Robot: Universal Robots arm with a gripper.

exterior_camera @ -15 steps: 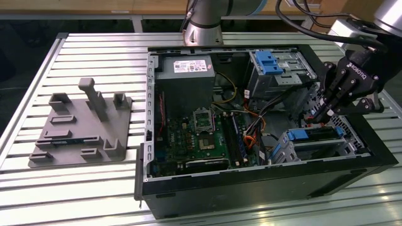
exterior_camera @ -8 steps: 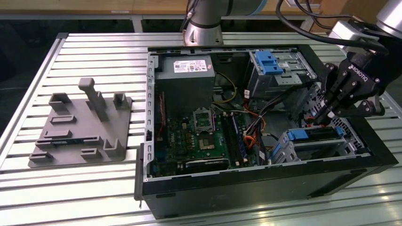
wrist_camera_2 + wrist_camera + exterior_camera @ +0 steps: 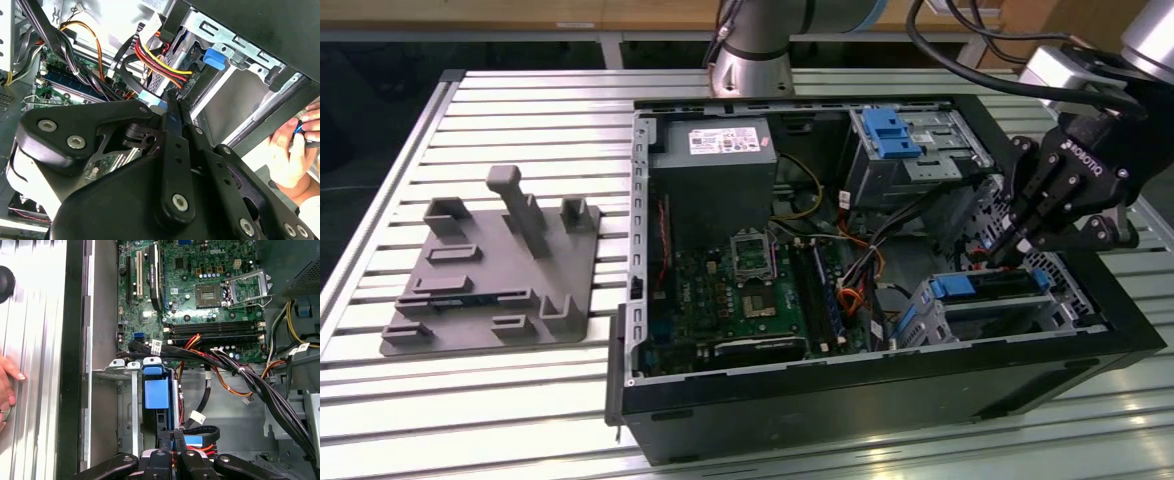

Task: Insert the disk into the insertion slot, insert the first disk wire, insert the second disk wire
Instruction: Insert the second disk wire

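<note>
We see an open black computer case (image 3: 881, 385) lying on a ribbed aluminium table (image 3: 520, 110). The slot (image 3: 1014, 318), a grey sheet-metal cage, sits in the corner of the case toward the exterior view's right, and the disk (image 3: 987, 287) lies in it, its bright blue rail showing along the top edge. In the first wrist view the blue carrier (image 3: 156, 392) stands between the cage's metal walls (image 3: 125, 410). A green motherboard (image 3: 747, 290) covers the case floor, and a taller grey bay with a blue latch (image 3: 897, 135) stands farther back. Bundles of black, red, yellow and orange wires (image 3: 235, 372) cross the space beside the cage. A grey moulded fixture (image 3: 494, 270) rests on the table, well apart from the case.

The arm leans in over the case wall, the gripper (image 3: 1017, 248) pointing down just above the disk's end. Its black fingers (image 3: 174, 125) are pressed together on something small at the connector; we cannot tell what. A person's hand (image 3: 290, 150) rests outside the case.
</note>
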